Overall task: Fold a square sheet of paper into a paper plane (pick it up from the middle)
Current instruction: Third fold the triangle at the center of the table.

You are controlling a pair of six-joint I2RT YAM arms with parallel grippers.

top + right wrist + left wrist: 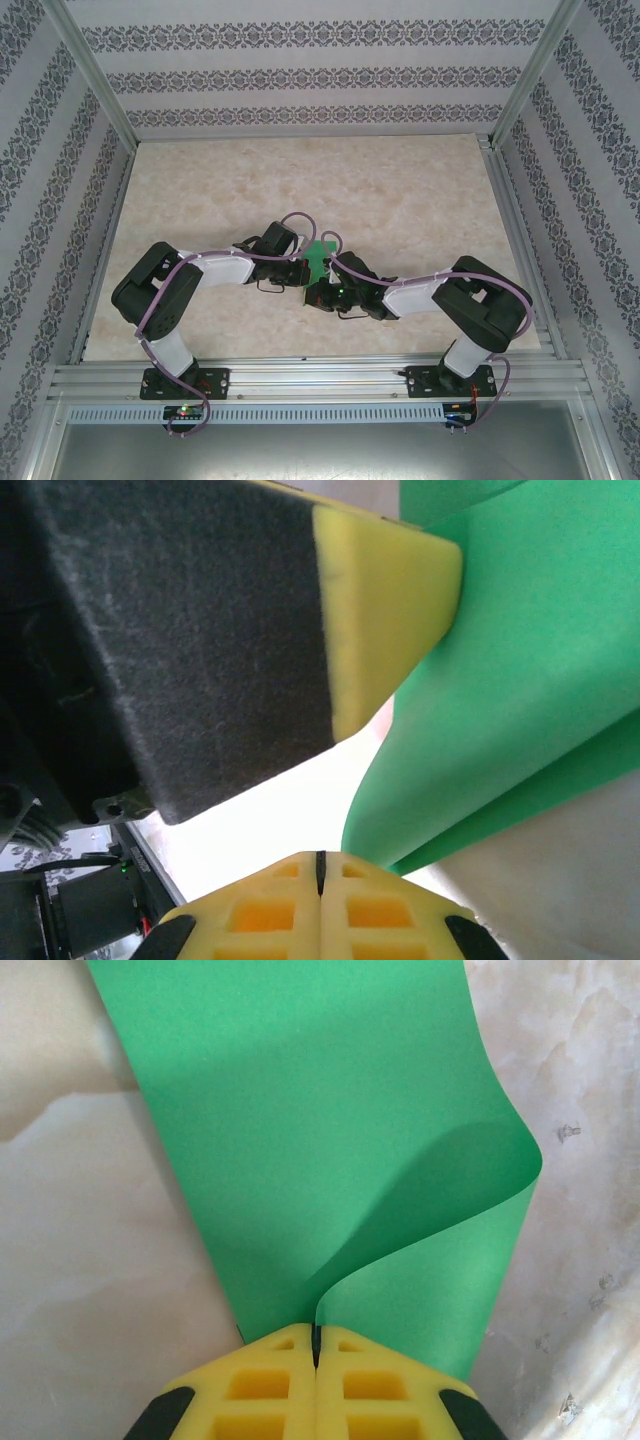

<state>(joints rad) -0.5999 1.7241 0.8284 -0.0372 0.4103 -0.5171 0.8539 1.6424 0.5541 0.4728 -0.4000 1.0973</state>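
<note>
the square sheet of paper [320, 252] sits at the middle of the table [400, 190], between the two wrists. the left gripper [316, 1345] is clamped on its near edge, and the sheet curls up and away from the fingertips. the right gripper [320, 865] is pressed together, the sheet's fold just beside its right fingertip; no green shows in the seam.

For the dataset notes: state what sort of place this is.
Probably a purpose-built robot test enclosure: aluminium frame posts, patterned wall panels boxing in a marble-look tabletop, and the left arm and right arm bolted to a metal rail.
</note>
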